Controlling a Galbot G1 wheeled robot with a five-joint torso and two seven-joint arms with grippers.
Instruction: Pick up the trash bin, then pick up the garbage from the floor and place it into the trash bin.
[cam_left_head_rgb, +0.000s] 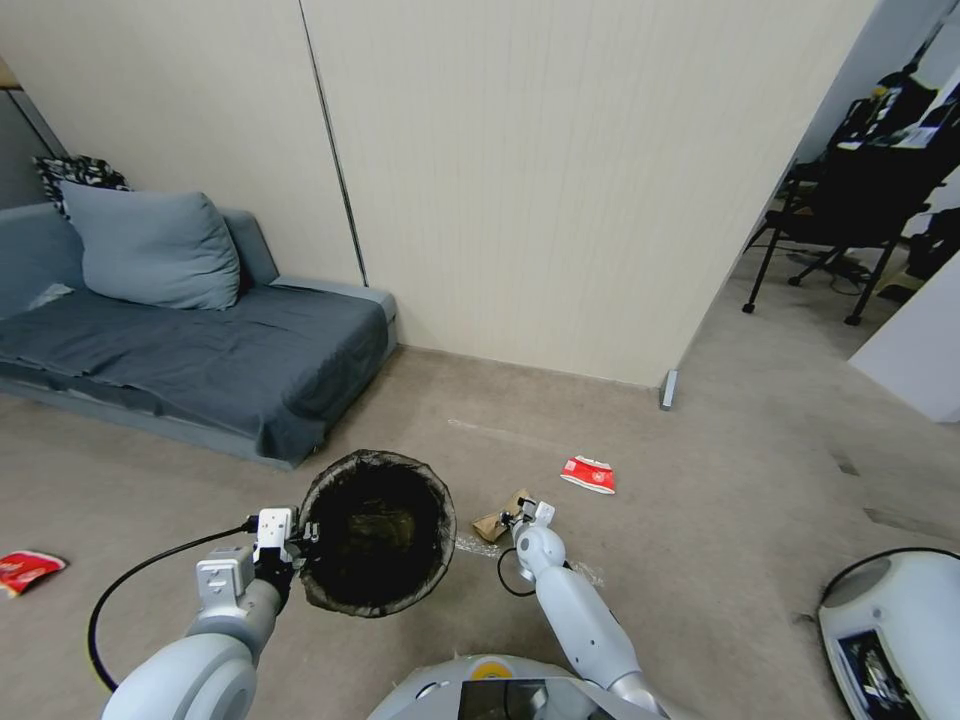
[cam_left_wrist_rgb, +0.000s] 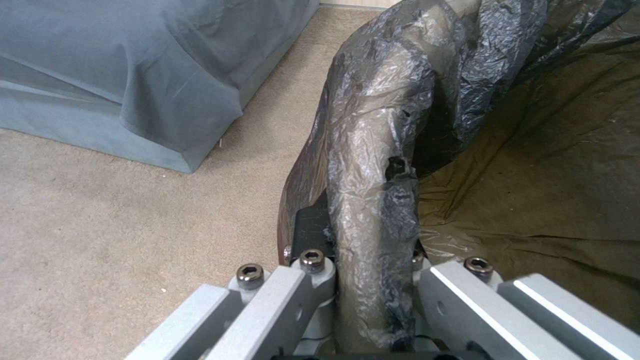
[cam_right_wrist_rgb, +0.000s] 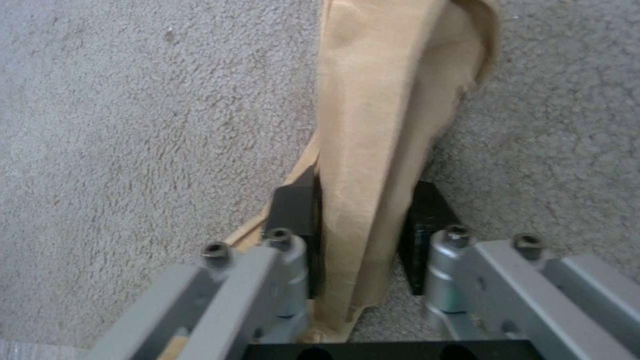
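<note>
Our left arm reaches forward on our left, its grey metal left gripper (cam_left_head_rgb: 300, 545) clamped on the bag-covered rim of the small round trash bin with the dark plastic liner (cam_left_head_rgb: 377, 530), holding it off the floor. Our right arm stretches forward and down, its grey right gripper (cam_left_head_rgb: 520, 517) closing on a crumpled brown paper piece (cam_right_wrist_rgb: 373, 150) at the carpet.

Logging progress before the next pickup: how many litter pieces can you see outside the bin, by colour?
Red-and-white cartons or wrappers: 2 (one by the wall, one at the view's left edge)
Brown paper: 1, with the right end effector closing on it
Total: 3
</note>
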